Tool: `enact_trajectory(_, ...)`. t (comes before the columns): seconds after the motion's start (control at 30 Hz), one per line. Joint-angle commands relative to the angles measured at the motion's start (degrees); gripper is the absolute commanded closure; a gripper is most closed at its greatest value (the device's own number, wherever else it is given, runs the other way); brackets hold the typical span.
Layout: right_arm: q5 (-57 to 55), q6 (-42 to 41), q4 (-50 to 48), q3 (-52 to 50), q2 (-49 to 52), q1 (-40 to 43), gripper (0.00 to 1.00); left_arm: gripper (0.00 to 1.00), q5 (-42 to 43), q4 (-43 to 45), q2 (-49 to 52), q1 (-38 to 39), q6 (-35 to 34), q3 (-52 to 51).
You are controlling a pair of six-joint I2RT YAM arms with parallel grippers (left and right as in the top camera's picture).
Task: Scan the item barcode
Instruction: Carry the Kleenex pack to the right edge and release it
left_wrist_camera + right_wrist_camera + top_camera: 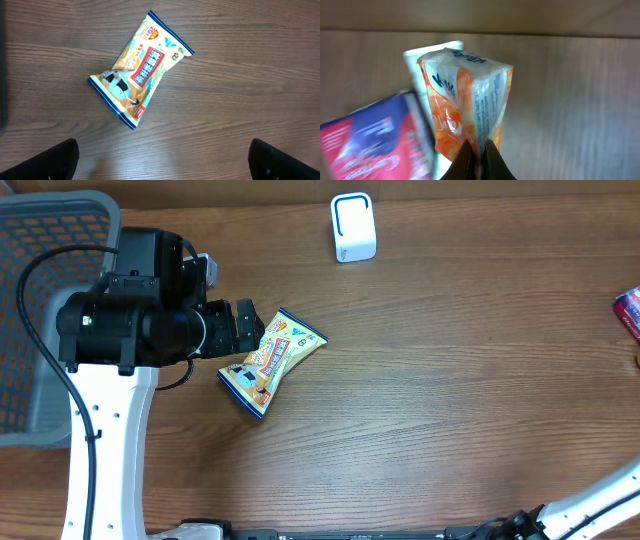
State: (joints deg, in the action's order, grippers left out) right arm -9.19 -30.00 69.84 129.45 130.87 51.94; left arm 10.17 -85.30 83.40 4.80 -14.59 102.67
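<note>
A yellow and blue snack packet (270,360) lies flat on the wooden table, printed face up; it also shows in the left wrist view (140,70). My left gripper (245,328) hovers just left of it, open, with nothing between its dark fingertips (55,162). In the right wrist view my right gripper (479,150) is shut on the lower seam of an orange and white packet (465,95), which stands upright above the fingers. A white barcode scanner (352,227) stands at the table's far edge. No barcode is readable.
A grey mesh basket (40,240) sits at the far left, behind the left arm. A red and blue packet (630,312) lies at the right edge and appears blurred beside the orange one (365,140). Part of the right arm (600,500) enters at bottom right.
</note>
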Motion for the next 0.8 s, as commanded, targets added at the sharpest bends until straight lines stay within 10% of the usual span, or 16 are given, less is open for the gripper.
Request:
enact_trajectory(0.0, 1.84, -0.68, -0.98, -4.04, -1.73, 1.36, 0.96, 0.00, -0.55, 0.09, -0.11, 0.11, 0.44, 0.11)
enact_trajectory(0.17, 4.33, 0.04, -3.80, -8.66, -1.73, 1.84, 0.87, 0.00, -0.55, 0.09, -0.11, 0.07, 0.44, 0.11)
enact_trajectory(0.3, 4.39, 0.00, -3.80, -8.76, -1.77, 1.31, 0.21, 0.00, -0.55, 0.09, -0.11, 0.07, 0.44, 0.11)
enact_trajectory(0.53, 15.04, 0.04, -1.64, -3.32, -5.90, 1.38, 0.15, 0.00, -0.55, 0.09, -0.11, 0.11, 0.44, 0.11)
enact_trajectory(0.77, 56.06, 5.49, -2.78, 0.11, -11.19, -4.81, 0.19, 0.00, -0.55, 0.07, -0.11, 0.11, 0.44, 0.11)
